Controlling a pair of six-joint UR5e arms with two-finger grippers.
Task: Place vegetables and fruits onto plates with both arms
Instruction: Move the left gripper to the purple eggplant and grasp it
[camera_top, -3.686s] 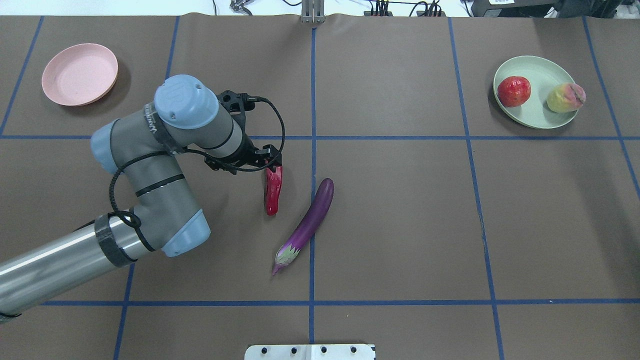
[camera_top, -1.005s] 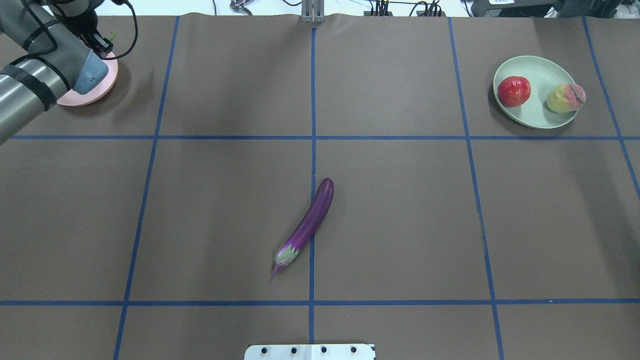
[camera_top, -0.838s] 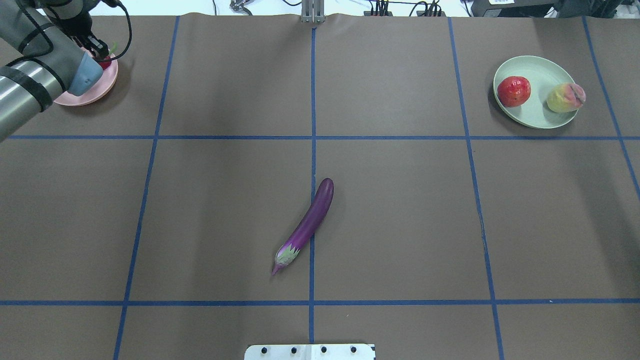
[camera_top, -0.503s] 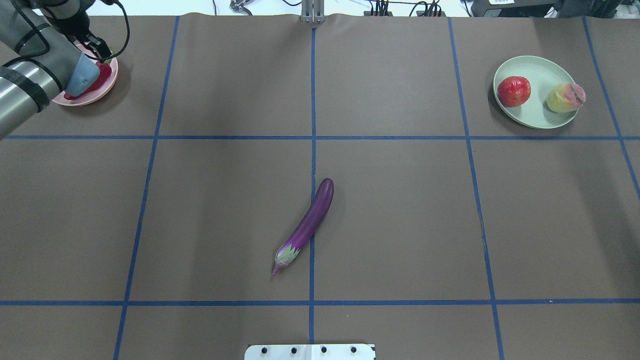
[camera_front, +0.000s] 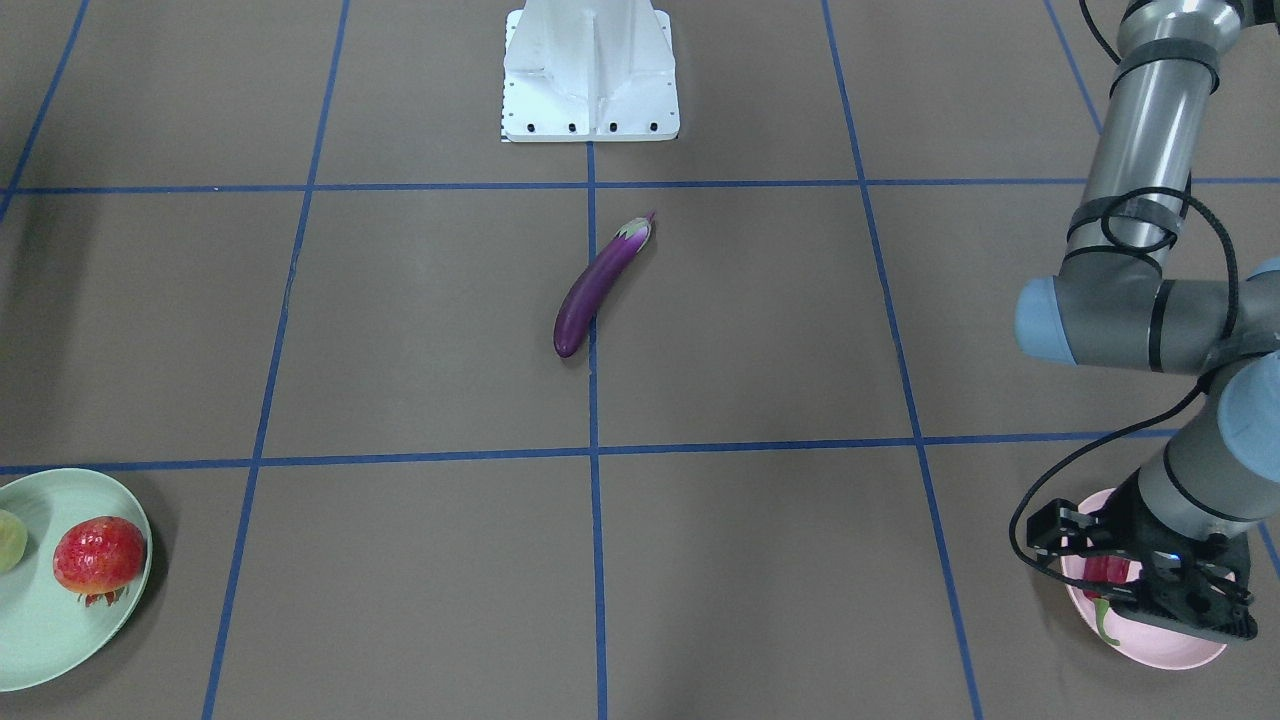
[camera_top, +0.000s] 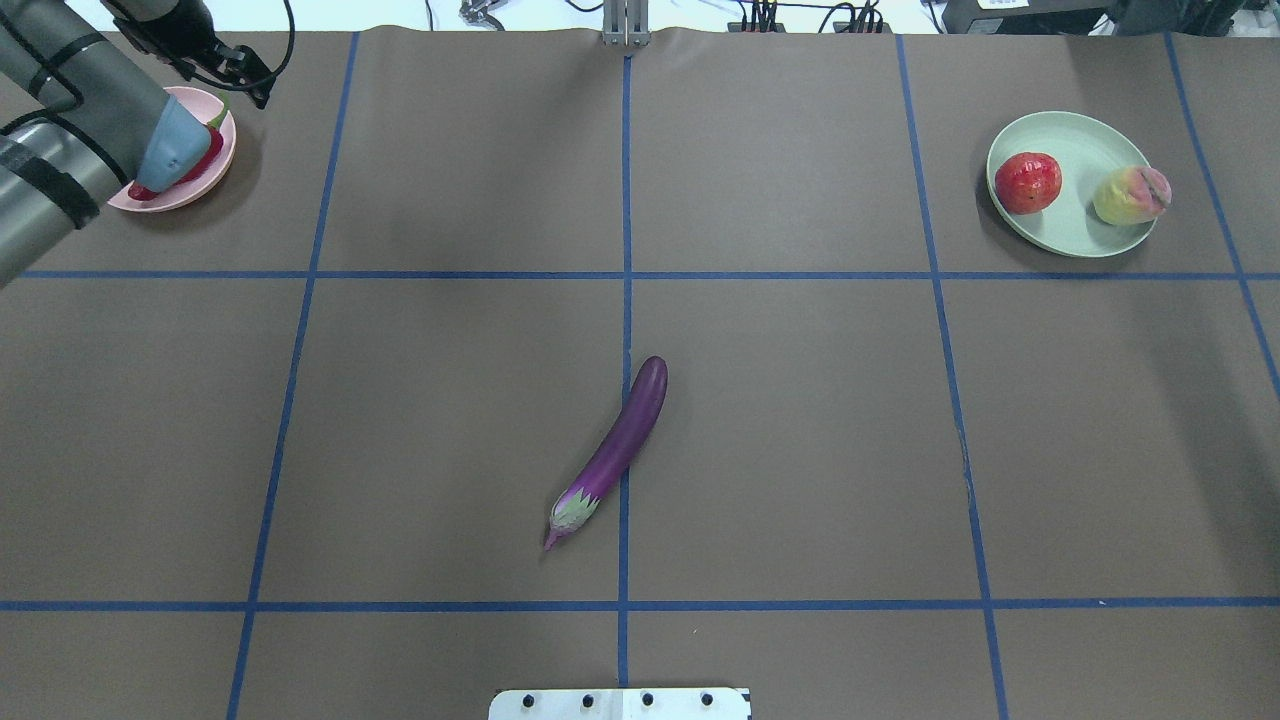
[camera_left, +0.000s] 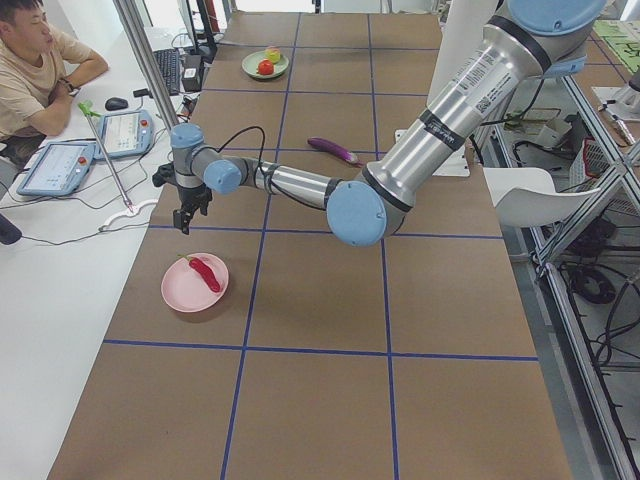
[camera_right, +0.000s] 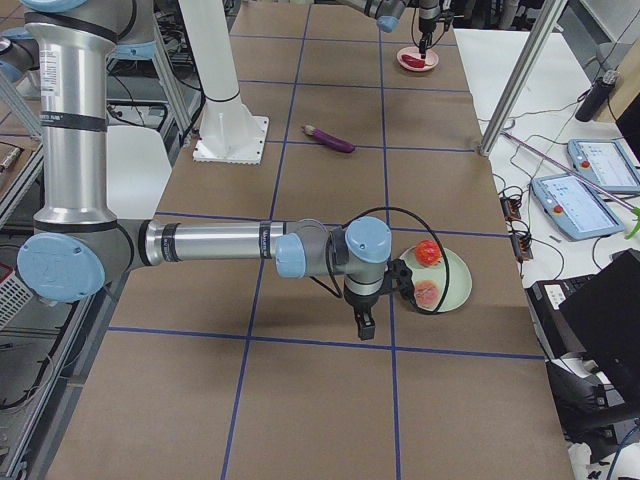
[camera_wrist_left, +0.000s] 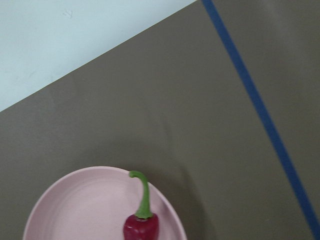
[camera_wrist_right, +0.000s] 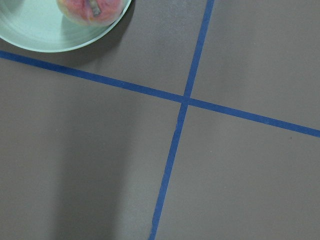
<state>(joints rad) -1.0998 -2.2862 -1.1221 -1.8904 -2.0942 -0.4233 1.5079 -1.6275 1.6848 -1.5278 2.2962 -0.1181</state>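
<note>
The red chili pepper (camera_left: 203, 272) lies free on the pale pink plate (camera_left: 180, 295) at the far left; it also shows in the left wrist view (camera_wrist_left: 141, 227). My left gripper (camera_top: 248, 88) hangs above the plate's far edge, open and empty. The purple eggplant (camera_top: 615, 450) lies on the table's middle. The pomegranate (camera_top: 1028, 182) and peach (camera_top: 1130, 195) sit on the pale green plate (camera_top: 1085, 140) at the far right. My right gripper (camera_right: 362, 325) hangs beside the green plate; I cannot tell if it is open or shut.
The brown mat (camera_top: 800, 450) carries blue tape grid lines. The white robot base (camera_front: 590, 70) stands at the near edge. An operator (camera_left: 35, 75) sits at a side table with tablets beyond the far edge.
My left arm carried the chili from the table's middle to the pink plate and let it go. The gripper has since lifted off toward the plate's far side.
</note>
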